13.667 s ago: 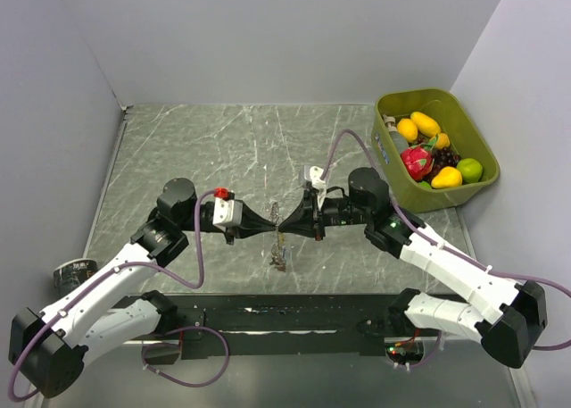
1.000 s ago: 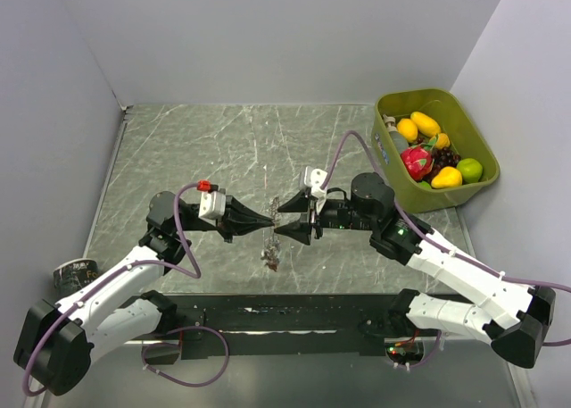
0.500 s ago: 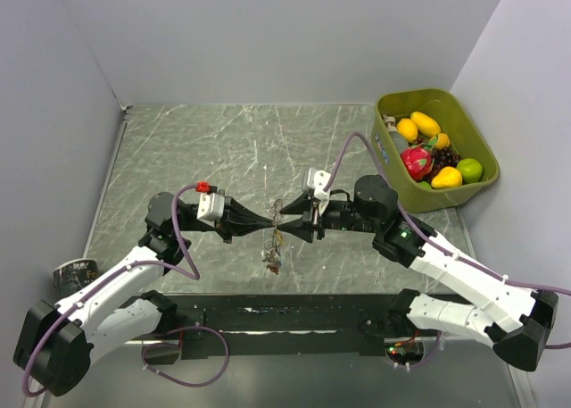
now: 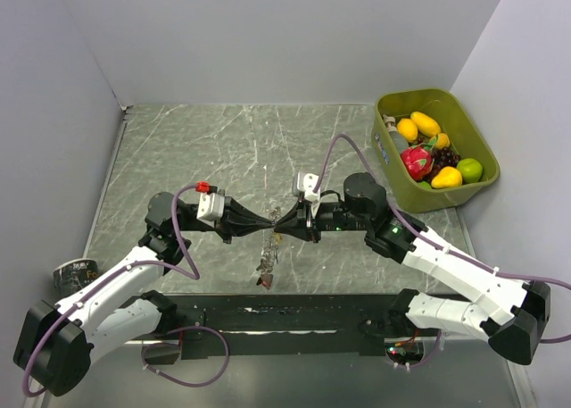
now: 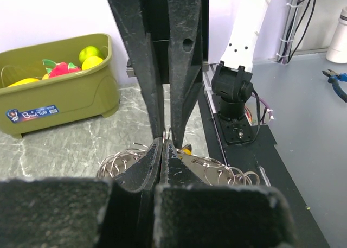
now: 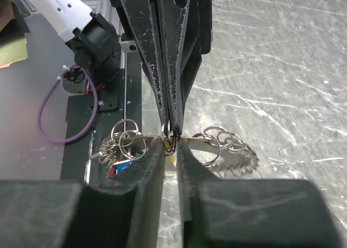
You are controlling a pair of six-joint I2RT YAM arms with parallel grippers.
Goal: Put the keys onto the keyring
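The keyring (image 6: pixel 238 150) hangs between both grippers above the middle of the table, its wire threaded with small split rings (image 5: pixel 122 161). My left gripper (image 4: pixel 268 219) is shut on the keyring's wire, its tips (image 5: pixel 164 143) pressed together. My right gripper (image 4: pixel 285 219) meets it tip to tip. Its jaws (image 6: pixel 171 146) stand a narrow gap apart, closed round a yellow-headed key (image 6: pixel 169 147) at the wire. More keys (image 6: pixel 116 166) with a red and blue tag dangle below (image 4: pixel 265 270).
An olive bin (image 4: pixel 406 192) of toy fruit (image 4: pixel 428 154) stands at the back right, close to the right arm's wrist. A roll of tape (image 4: pixel 73 272) lies off the table's left front corner. A black strip (image 4: pixel 294 314) runs along the near edge.
My right gripper has stayed at the left gripper's tips and its jaws have narrowed. The hanging keys have swung slightly lower. The left arm has stayed put.
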